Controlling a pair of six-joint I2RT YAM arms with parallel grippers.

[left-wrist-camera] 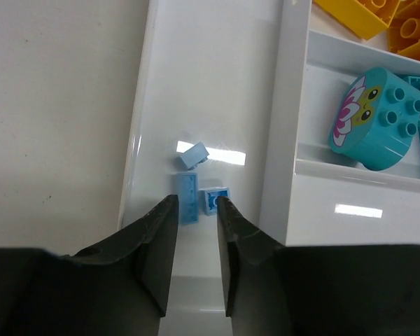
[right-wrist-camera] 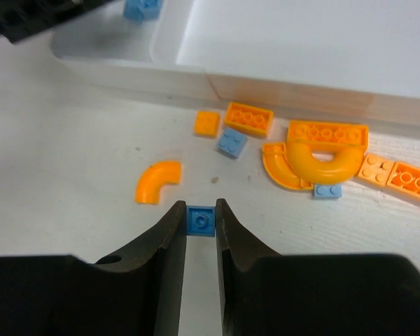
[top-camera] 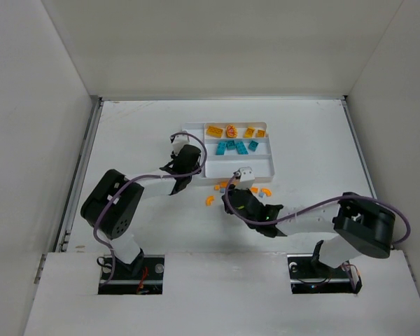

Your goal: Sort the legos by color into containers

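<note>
- White-walled enclosure; white surface [top-camera: 147,133]; tray [top-camera: 271,168] lies toward 12 o'clock from the arm bases.
- Right tool [right-wrist-camera: 199,222] is clamped on a blue brick [right-wrist-camera: 199,218], jaws against two opposite flat sides, hollow underside facing the wrist camera; lifted or resting on the surface, cannot tell.
- Loose orange pieces near it: curve [right-wrist-camera: 158,180] at 10 o'clock, arch [right-wrist-camera: 327,159] at 2 o'clock.
- Left tool [left-wrist-camera: 194,204] hangs over the tray's narrow section [left-wrist-camera: 217,84], jaws apart and empty, three pale bricks [left-wrist-camera: 189,197] below.
- Judgement: the brick is light, rigid and smooth; an off-centre pinch could let it twist or squirt out. Flat sides at mid-height are the sound hold.
</note>
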